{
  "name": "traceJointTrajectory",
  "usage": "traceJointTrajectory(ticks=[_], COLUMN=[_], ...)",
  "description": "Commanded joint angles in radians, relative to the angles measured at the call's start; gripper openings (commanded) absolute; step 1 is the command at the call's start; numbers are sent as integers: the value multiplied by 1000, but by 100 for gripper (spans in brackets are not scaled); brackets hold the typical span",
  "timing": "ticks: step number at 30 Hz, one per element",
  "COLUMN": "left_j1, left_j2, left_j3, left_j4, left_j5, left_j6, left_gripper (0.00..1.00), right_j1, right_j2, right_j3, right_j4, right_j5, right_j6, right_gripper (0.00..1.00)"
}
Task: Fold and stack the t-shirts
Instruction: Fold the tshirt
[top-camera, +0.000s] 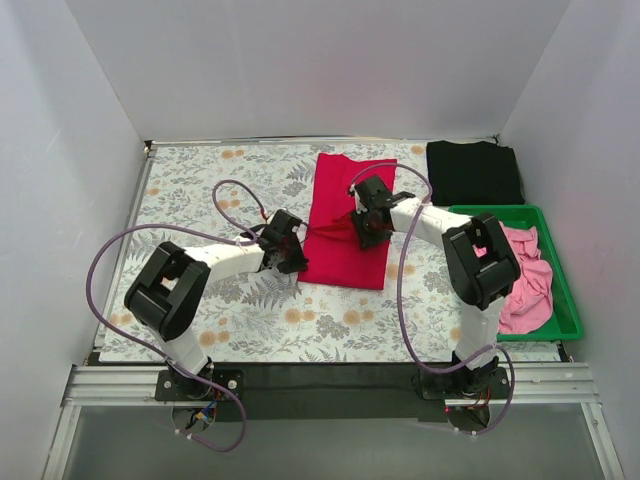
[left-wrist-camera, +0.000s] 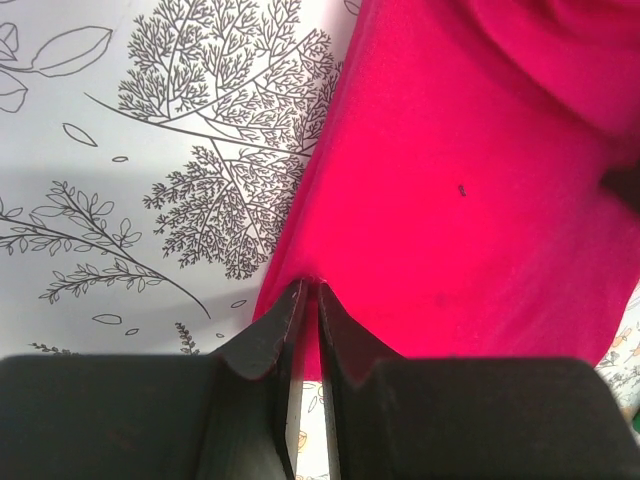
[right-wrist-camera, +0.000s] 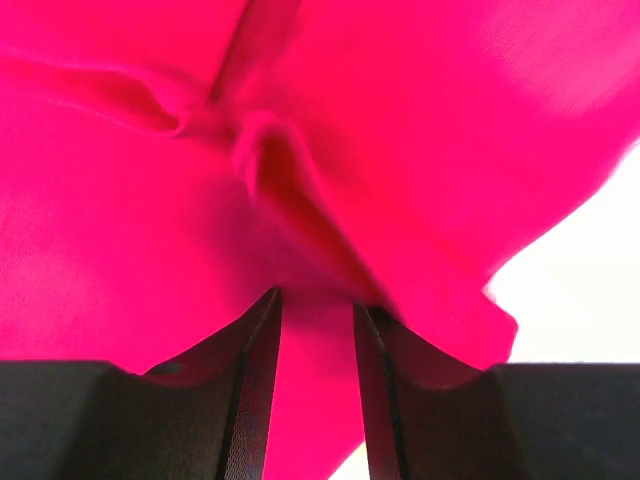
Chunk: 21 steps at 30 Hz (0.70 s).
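Note:
The crimson red t-shirt (top-camera: 345, 190) lies as a long strip in the middle of the floral tablecloth. My left gripper (top-camera: 291, 247) is at its left edge, and in the left wrist view its jaws (left-wrist-camera: 310, 285) are shut on the hem of the red cloth (left-wrist-camera: 470, 180). My right gripper (top-camera: 364, 226) is over the shirt's right side, its jaws (right-wrist-camera: 315, 297) part open by a bunched, wrinkled fold of red cloth (right-wrist-camera: 400, 120). A folded black t-shirt (top-camera: 472, 172) lies at the back right. Pink t-shirts (top-camera: 527, 280) lie crumpled in the green bin.
The green plastic bin (top-camera: 572, 318) stands at the right edge of the table. The floral tablecloth (top-camera: 200, 190) covers the table. White walls enclose the back and both sides. A black rail runs along the near edge by the arm bases.

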Motion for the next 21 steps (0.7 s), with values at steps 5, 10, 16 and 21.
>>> traceJointTrajectory(ticks=[5,10,16,21], left_j1=[-3,-3,-21,-30], left_j2=[-8,-48,-141,-299], left_j3=[-74,-125,-249,-295], left_j4=[-75,-85,-82,-116], left_j5=[10,82,155,136], left_j6=[11,-41,-173,-231], left_gripper=[12,12,13,21], right_j1=[-68,-86,-85,-91], right_j2=[137,131,-59,-267], right_j3=[285,398,181,-48], right_j4=[-3,-8,-8,17], right_j5=[234,241,86,-103], right_j6=[-92,-74,10,81], right_gripper=[36,36,38,38])
